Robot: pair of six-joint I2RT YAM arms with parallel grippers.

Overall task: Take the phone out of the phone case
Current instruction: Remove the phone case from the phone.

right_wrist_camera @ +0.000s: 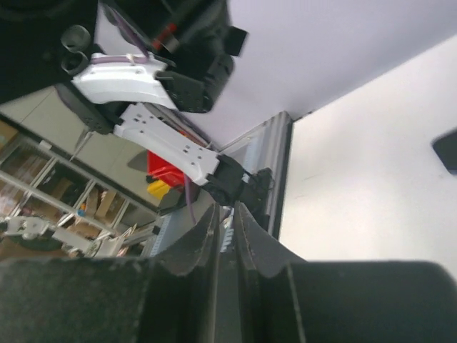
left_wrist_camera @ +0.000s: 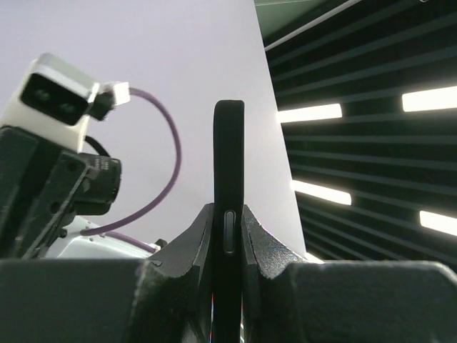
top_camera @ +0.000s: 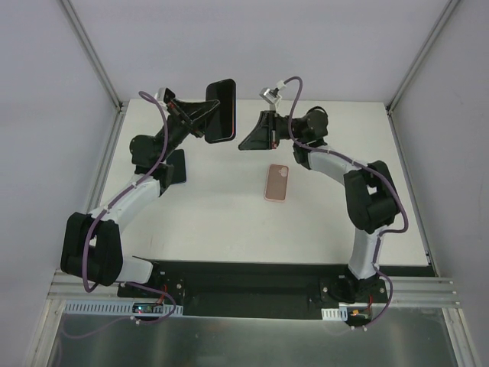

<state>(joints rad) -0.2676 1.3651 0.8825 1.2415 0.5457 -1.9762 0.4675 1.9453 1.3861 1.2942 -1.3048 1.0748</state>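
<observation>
My left gripper is shut on the phone, a slim black slab held upright in the air over the far middle of the table. In the left wrist view the phone stands edge-on between my fingers, its side button showing. The phone case, salmon-pink, lies flat and apart on the white table, right of centre. My right gripper hovers just right of the phone and above the case, jaws nearly together with nothing between them; its wrist view shows the same.
The white table is walled by a metal frame and pale panels on the left, right and back. A black block sits by the left arm's forearm. A dark object shows at the right wrist view's edge.
</observation>
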